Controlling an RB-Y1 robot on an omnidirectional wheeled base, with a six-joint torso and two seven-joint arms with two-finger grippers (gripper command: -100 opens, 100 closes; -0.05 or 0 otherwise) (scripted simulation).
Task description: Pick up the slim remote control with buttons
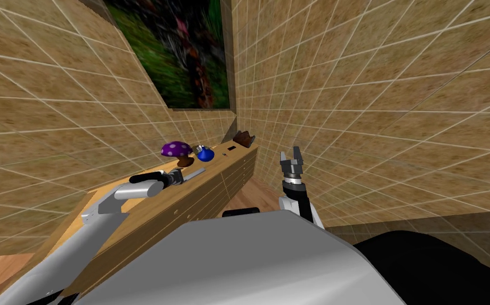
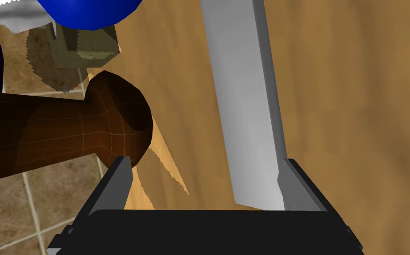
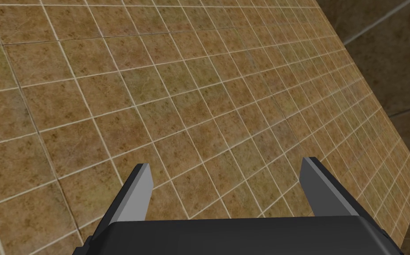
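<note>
1. The left gripper (image 2: 207, 161) is spread open and holds nothing. Its fingers lie low over the flat top of a light brown wooden chest of drawers (image 2: 354, 110).
2. The slim, plain grey, bar-shaped remote control (image 2: 248, 110) lies flat on that top, with its near end between the two fingers. It is tight against one finger (image 2: 299, 186) and well apart from the other.
3. The remote's long axis runs almost along the fingers, pointing away from the gripper at about 12 o'clock, leaning slightly to 11. In the head view it points to about 2 o'clock, along the chest.
4. I cannot make out any buttons on the remote.
5. The round brown foot of a purple, white-spotted mushroom figure (image 1: 177, 150) sits just beside the free finger. In the head view the figure stands at 12 o'clock from the gripper.
6. A round blue flask (image 1: 205, 154) stands past the mushroom at 1 o'clock.
7. A dark brown object (image 1: 243, 138) sits at the chest's far end, at 2 o'clock.
8. The right gripper (image 1: 292, 156) is raised at 3 o'clock, off the chest, with its fingers parted and empty.
</note>
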